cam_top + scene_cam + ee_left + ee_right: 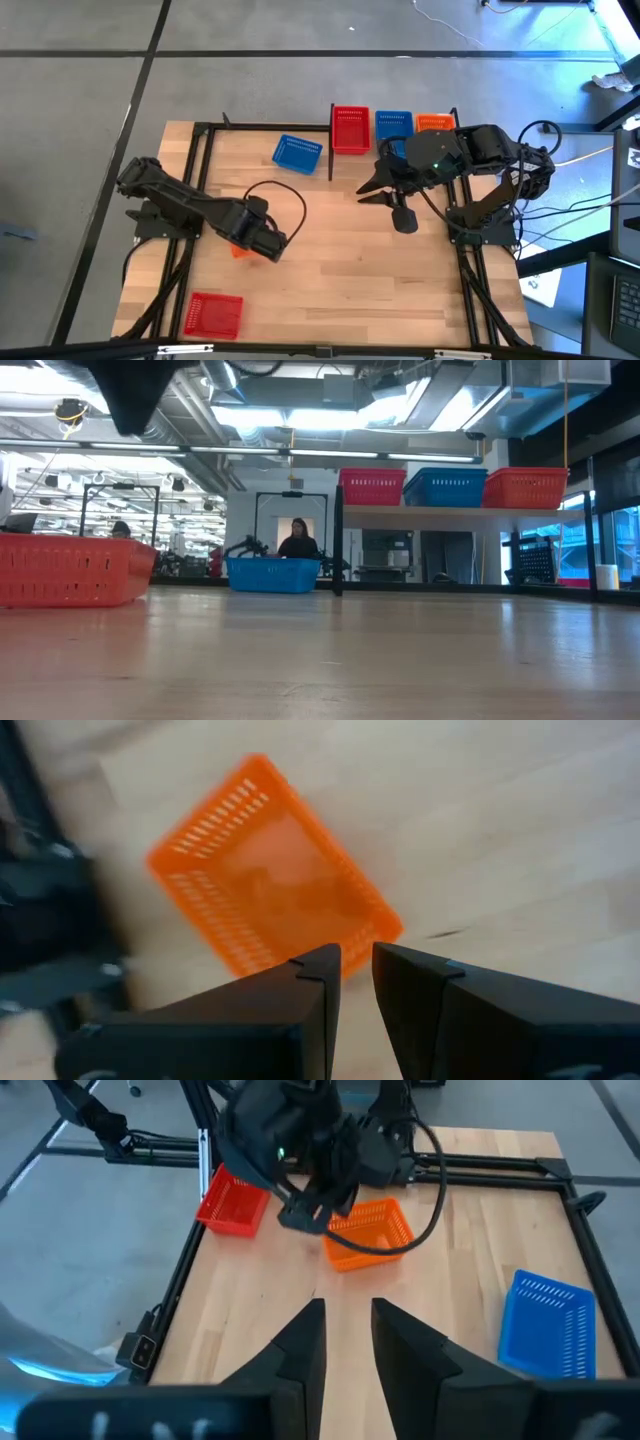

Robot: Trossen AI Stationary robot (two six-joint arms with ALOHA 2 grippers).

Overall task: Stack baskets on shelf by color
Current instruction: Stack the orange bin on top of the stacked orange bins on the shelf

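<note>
An orange basket point(270, 870) point(368, 1232) rests on its base on the tabletop. My left gripper point(356, 965) point(268, 243) hovers above the basket's near edge with a narrow gap between its fingers, touching nothing. My right gripper point(348, 1325) point(372, 192) hangs over the table's middle, narrowly open and empty. A blue basket point(297, 152) point(272, 573) sits on the table to the left of the shelf point(460, 512). A red basket point(215, 315) point(70, 570) lies by the near left corner. On the shelf stand a red basket point(372, 487), a blue basket point(446, 487) and an orange basket point(525, 487).
Black metal frame rails point(195, 190) run along the table's left and right sides, and a shelf post point(331, 150) stands beside the loose blue basket. A loop of cable point(285, 195) arcs over the left gripper. Bare wood point(360, 270) lies between the arms. A person point(298, 540) sits far behind.
</note>
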